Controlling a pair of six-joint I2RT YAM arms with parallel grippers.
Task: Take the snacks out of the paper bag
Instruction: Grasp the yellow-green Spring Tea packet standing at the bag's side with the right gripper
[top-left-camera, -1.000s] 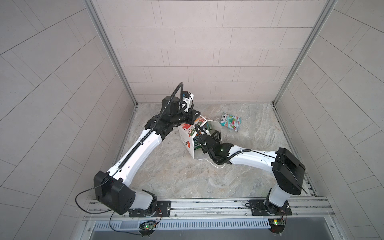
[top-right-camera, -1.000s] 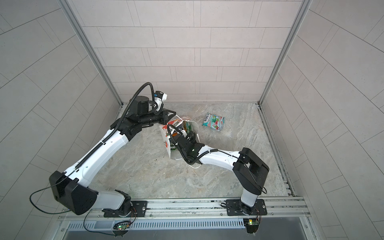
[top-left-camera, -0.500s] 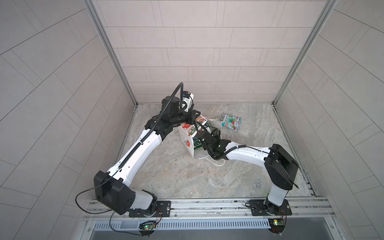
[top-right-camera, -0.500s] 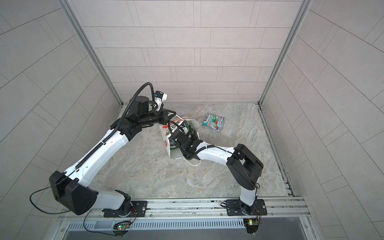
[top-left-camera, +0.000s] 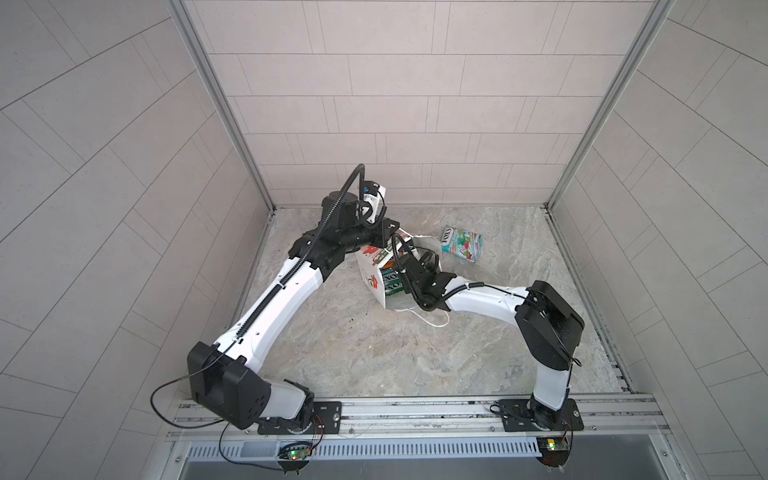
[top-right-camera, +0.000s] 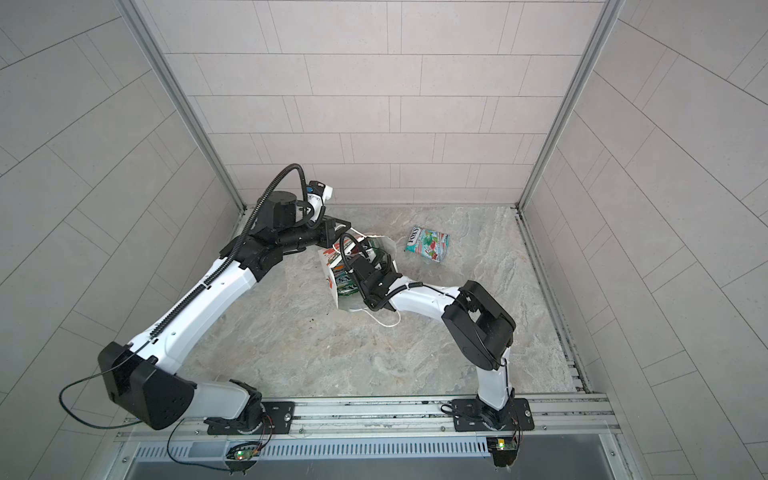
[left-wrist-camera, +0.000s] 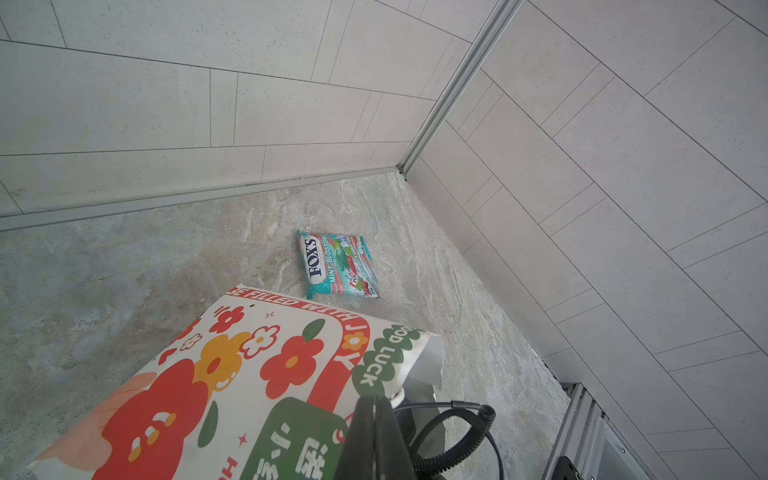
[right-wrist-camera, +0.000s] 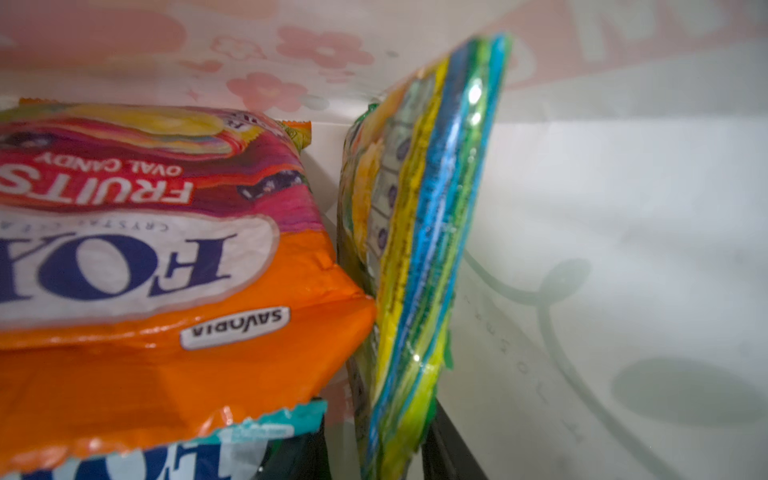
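1. One teal packet (top-left-camera: 462, 244) lies flat on the table (top-left-camera: 374, 357), near the bag (top-left-camera: 372, 284), at its 1 o'clock. Inside: orange packet (right-wrist-camera: 166, 311) over a second teal packet (right-wrist-camera: 208, 455); green-yellow packet (right-wrist-camera: 415, 249) on edge beside them.
2. Handling, judged: light, soft, glossy film, likely slippery. Pinch a crimped end seam, not the puffed face.
3. Bag: thin paper, leaning, mouth toward 4 o'clock; will crease easily.
4. Left claw (left-wrist-camera: 374, 436): together, pinching the bag's rim.
5. Right claw (right-wrist-camera: 374, 453): inside bag, jaws flanking the green-yellow packet; clamped or not, cannot tell.
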